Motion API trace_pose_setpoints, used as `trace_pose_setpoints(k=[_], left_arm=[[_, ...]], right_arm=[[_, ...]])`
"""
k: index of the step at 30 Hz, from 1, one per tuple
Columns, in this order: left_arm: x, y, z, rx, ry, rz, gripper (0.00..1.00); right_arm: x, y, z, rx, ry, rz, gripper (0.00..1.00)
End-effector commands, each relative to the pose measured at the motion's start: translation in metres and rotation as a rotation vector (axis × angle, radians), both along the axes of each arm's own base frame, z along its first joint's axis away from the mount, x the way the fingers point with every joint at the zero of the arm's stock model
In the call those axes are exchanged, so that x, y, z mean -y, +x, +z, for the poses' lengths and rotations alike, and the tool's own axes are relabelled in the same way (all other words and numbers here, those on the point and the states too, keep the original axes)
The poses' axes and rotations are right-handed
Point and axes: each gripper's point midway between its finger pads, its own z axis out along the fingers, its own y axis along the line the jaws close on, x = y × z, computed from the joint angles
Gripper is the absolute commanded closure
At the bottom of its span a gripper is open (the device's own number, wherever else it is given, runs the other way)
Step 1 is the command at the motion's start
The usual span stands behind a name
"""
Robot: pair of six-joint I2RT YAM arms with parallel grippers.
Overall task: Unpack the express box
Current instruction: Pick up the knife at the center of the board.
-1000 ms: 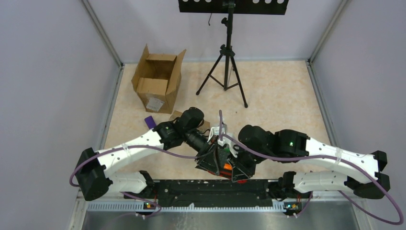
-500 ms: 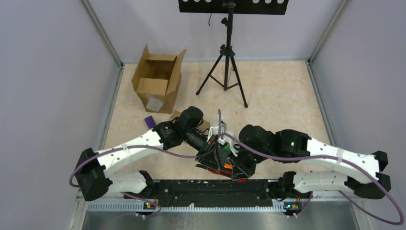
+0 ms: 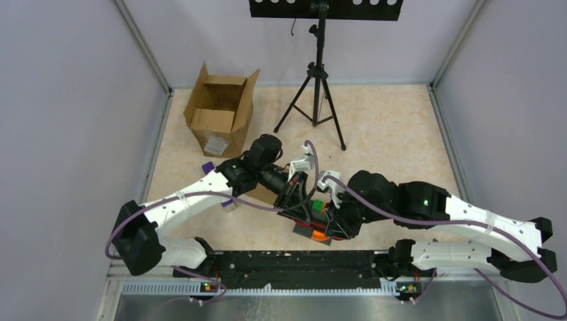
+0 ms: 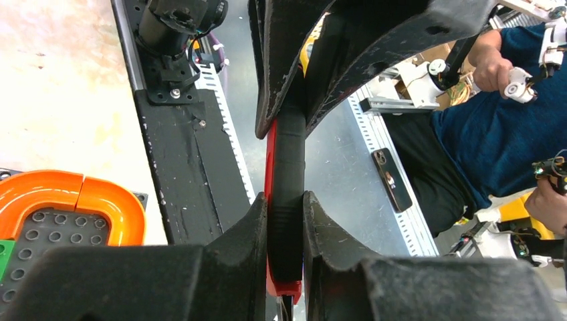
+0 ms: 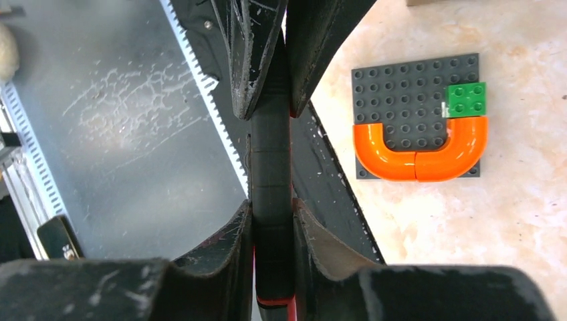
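Top view shows we're still over the toy plate (image 5: 401, 87), left hand (image 4: 286, 204) and right hand (image 5: 271, 210) both pinching one black tool (image 5: 271, 167); unpacking seems nearly done.

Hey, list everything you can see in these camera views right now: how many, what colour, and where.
cardboard boxes: two, brown, one open, far left of the table, one partly hidden under the left arm
tripod: one, black, far middle
purple item: one, near the box, partly hidden by the left arm
baseplate: one, dark grey, studded, on the table near its front edge
curved pieces: two, orange, forming a U on the baseplate
green brick: one, on the baseplate's corner
phone: one, dark, on the metal bench
person: one, blue top, beyond the bench
black-and-red tool: one, held between both hands
left hand: shut on the tool
right hand: shut on the tool
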Motion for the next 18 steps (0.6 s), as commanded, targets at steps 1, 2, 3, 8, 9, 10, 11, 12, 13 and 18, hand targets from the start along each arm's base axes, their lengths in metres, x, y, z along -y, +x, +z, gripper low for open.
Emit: trace_pose_setpoints(k=[1, 2, 3, 8, 9, 10, 11, 12, 13, 18], left_arm=[[-0.003, -0.006, -0.002, -0.118, 0.056, -0.063, 1.0], [-0.002, -0.004, -0.002, -0.12, 0.054, -0.062, 1.0], [-0.001, -0.002, -0.003, -0.128, 0.056, -0.056, 1.0], [-0.002, 0.032, 0.001, -0.152, 0.016, 0.008, 1.0], [-0.003, 0.04, 0.003, -0.157, 0.007, 0.025, 1.0], [-0.004, 0.047, 0.005, -0.159, -0.004, 0.037, 1.0], [-0.004, 0.054, 0.006, -0.159, -0.011, 0.052, 1.0], [-0.004, 0.061, 0.006, -0.163, -0.013, 0.066, 1.0], [-0.003, 0.069, 0.007, -0.158, -0.023, 0.079, 1.0], [0.003, 0.104, 0.002, -0.197, -0.013, 0.167, 1.0]], right_arm=[[-0.017, 0.05, 0.052, 0.167, 0.227, -0.199, 0.75], [-0.017, 0.051, 0.05, 0.163, 0.232, -0.209, 0.75], [-0.018, 0.054, 0.049, 0.162, 0.239, -0.218, 0.75], [-0.024, 0.084, 0.055, 0.157, 0.283, -0.269, 0.66], [-0.025, 0.093, 0.054, 0.143, 0.294, -0.278, 0.62], [-0.024, 0.103, 0.055, 0.128, 0.311, -0.291, 0.6], [-0.021, 0.12, 0.056, 0.118, 0.331, -0.323, 0.58], [-0.021, 0.13, 0.056, 0.098, 0.353, -0.333, 0.55], [-0.022, 0.14, 0.058, 0.081, 0.372, -0.339, 0.52], [-0.009, 0.195, 0.076, 0.073, 0.458, -0.505, 0.35]])
